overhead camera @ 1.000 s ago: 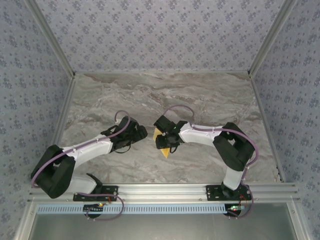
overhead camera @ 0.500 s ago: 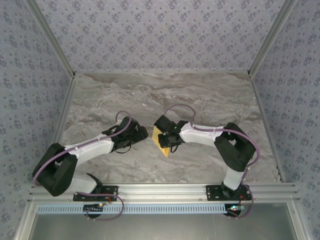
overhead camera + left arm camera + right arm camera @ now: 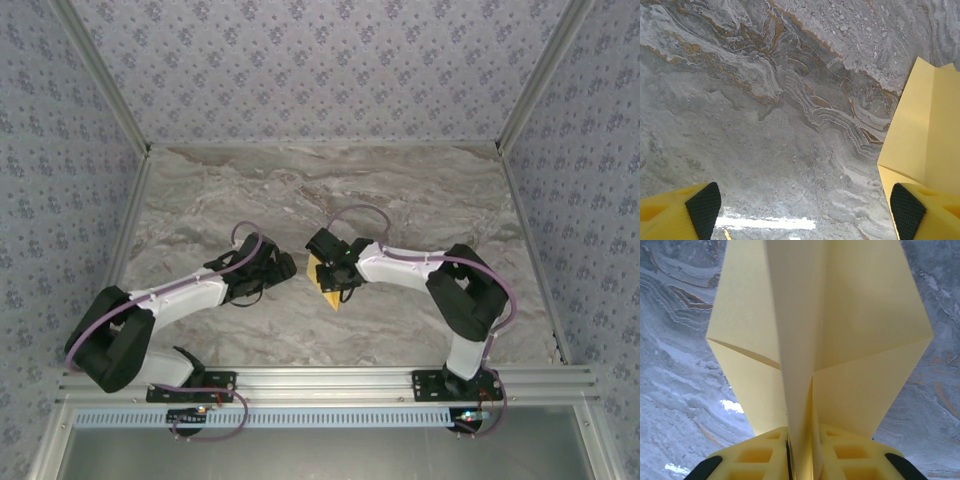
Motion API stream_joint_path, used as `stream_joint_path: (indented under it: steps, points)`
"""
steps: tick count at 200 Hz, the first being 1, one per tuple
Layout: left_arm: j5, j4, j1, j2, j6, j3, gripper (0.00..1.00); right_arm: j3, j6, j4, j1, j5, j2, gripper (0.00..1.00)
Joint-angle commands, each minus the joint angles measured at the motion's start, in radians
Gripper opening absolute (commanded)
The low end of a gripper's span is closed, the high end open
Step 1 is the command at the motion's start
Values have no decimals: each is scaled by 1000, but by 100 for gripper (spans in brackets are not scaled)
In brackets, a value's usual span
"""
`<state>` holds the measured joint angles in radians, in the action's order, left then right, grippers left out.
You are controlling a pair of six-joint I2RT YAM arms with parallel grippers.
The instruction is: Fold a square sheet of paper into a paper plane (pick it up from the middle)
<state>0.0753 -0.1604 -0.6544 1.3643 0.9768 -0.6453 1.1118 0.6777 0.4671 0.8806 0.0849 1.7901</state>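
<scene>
Paper plane [image 3: 860,325], mustard yellow and part-folded, sits near the centre of the marble table [image 3: 420,190]. Right gripper [image 3: 800,442] is part open around its raised centre ridge. Left gripper [image 3: 800,205] is at the plane's 9 o'clock, just beside it, jaws wide apart.

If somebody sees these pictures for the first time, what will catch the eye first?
The folded yellow paper stands out most: it is bright against the grey marble table, lies near its middle, and has its centre fold between the right gripper's part-open fingers. Next comes the left gripper, open wide just beside the paper's edge.
</scene>
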Motion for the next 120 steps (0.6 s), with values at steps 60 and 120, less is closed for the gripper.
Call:
stream_joint_path:
  steps: [60, 120]
  points:
    - [-9, -4, 3, 17, -21, -30, 92, 70, 29, 102, 13, 97, 59, 14]
    - [-9, -10, 4, 18, -26, -35, 92, 124, 24, 163, 14, 131, 112, 10]
